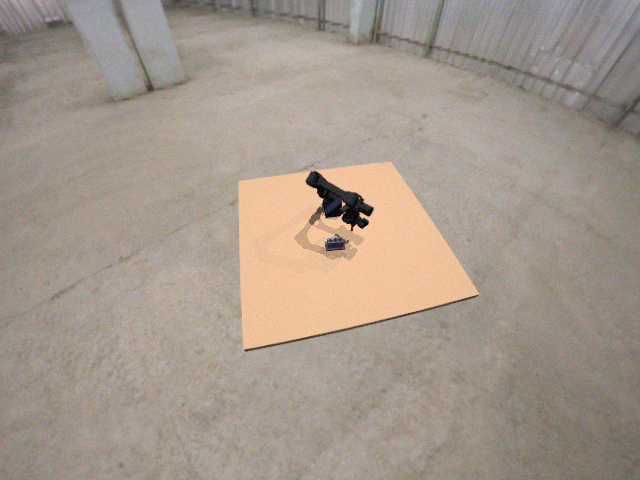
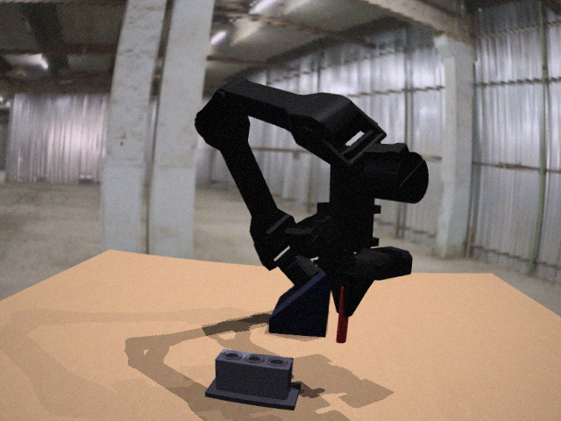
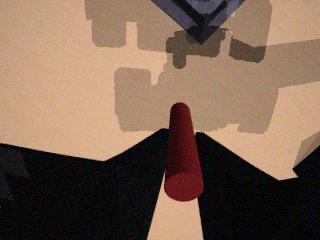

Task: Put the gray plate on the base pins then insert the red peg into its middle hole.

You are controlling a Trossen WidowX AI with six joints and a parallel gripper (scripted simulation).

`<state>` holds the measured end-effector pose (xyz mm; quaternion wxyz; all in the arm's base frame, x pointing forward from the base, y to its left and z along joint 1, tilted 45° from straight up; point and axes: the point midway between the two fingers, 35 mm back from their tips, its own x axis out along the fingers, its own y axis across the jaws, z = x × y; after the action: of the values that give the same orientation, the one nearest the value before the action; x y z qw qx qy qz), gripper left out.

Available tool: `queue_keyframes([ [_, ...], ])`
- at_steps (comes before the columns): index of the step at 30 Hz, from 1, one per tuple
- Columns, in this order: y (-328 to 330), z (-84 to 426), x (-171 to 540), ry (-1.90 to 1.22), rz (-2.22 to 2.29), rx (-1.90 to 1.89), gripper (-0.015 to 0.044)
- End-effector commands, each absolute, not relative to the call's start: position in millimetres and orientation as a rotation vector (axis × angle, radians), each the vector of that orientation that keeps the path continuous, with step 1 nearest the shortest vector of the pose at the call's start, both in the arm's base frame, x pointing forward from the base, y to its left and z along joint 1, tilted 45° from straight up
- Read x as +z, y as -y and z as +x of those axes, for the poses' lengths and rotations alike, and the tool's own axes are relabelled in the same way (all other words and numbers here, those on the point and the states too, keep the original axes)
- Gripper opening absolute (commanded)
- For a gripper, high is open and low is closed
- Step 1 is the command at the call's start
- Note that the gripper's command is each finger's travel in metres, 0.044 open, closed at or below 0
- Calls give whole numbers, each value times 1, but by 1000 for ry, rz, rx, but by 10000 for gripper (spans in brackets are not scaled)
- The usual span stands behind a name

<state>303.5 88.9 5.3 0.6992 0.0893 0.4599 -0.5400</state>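
My gripper (image 2: 344, 304) (image 3: 181, 138) is shut on the red peg (image 1: 352, 227) (image 2: 341, 328) (image 3: 179, 155). The peg hangs roughly upright, its lower end above the table, to the right of and behind the gray base (image 1: 334, 247) (image 2: 246, 399) (image 3: 177, 16) in the exterior view. The base stands on the table with its flange down. The gray plate (image 2: 243, 357) appears to lie flat on top of it, with three round openings in a row; the seam between plate and base cannot be made out. No peg shows standing in the middle opening.
The arm's dark blue mount (image 1: 331, 207) (image 2: 301, 317) stands on the tan table (image 1: 289, 304) (image 2: 452, 362), behind the base and left of the held peg in the exterior view. Arm shadows fall around the base.
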Motion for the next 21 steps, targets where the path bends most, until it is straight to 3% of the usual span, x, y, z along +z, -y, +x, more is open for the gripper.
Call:
queue_keyframes([
  [1,-82,312,16,-1018,203,-1195,0],
  [21,-40,337,54,-1003,192,-1202,0],
])
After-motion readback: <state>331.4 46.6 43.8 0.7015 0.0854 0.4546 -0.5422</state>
